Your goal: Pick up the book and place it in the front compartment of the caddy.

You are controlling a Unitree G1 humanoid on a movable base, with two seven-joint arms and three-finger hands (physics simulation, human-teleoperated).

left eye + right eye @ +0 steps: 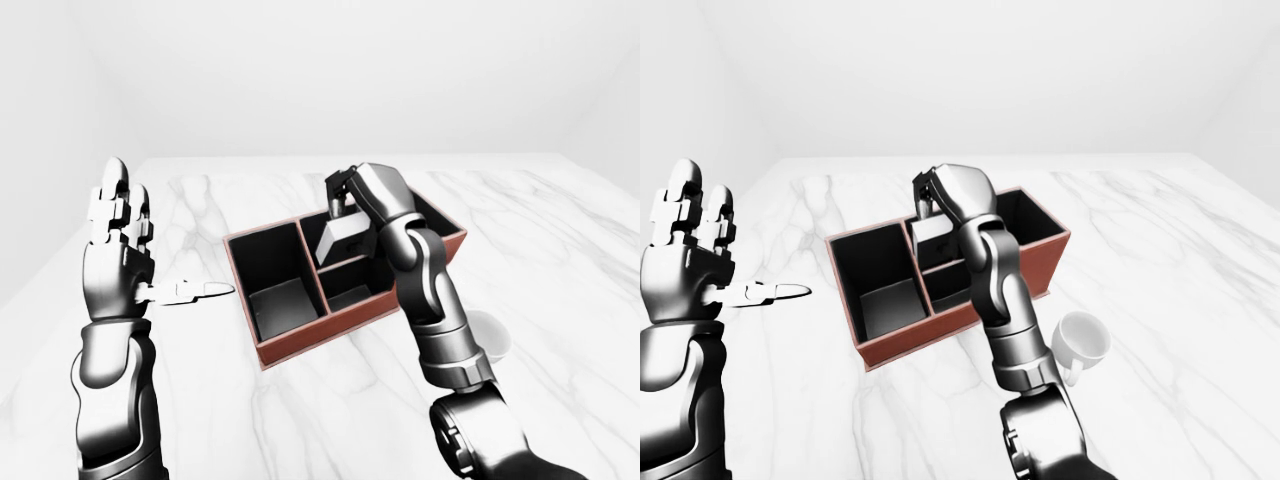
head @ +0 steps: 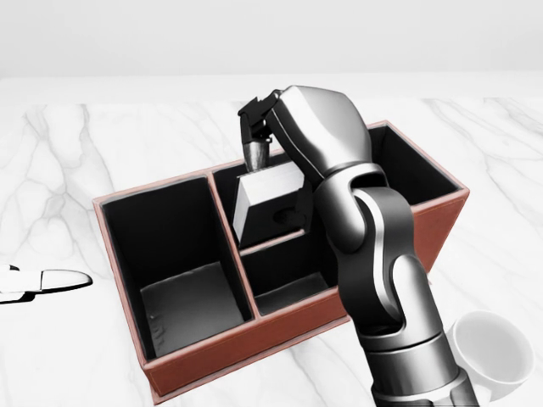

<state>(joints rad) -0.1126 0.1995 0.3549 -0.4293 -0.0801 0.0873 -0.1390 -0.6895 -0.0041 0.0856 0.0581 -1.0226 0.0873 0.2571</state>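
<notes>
We are seeing our right hand [image 2: 265, 144] clamping the book [image 2: 265, 203] from above, the book hanging below the fingers, long axis tilted, over the caddy [image 2: 254, 339] divider. Our left hand [image 1: 118, 250] is standing spread, holding nothing, well apart above the table [image 2: 76, 153].

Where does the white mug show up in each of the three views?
Left-eye view: mug at right of centre, mostly visible beside the right forearm, right of the caddy.
Head view: mug in the bottom right corner, partly hidden by the arm.
Right-eye view: mug in plain sight, right of the arm, below the caddy's right end.
Shared landmark: the red-brown caddy, always up and left of the mug.
</notes>
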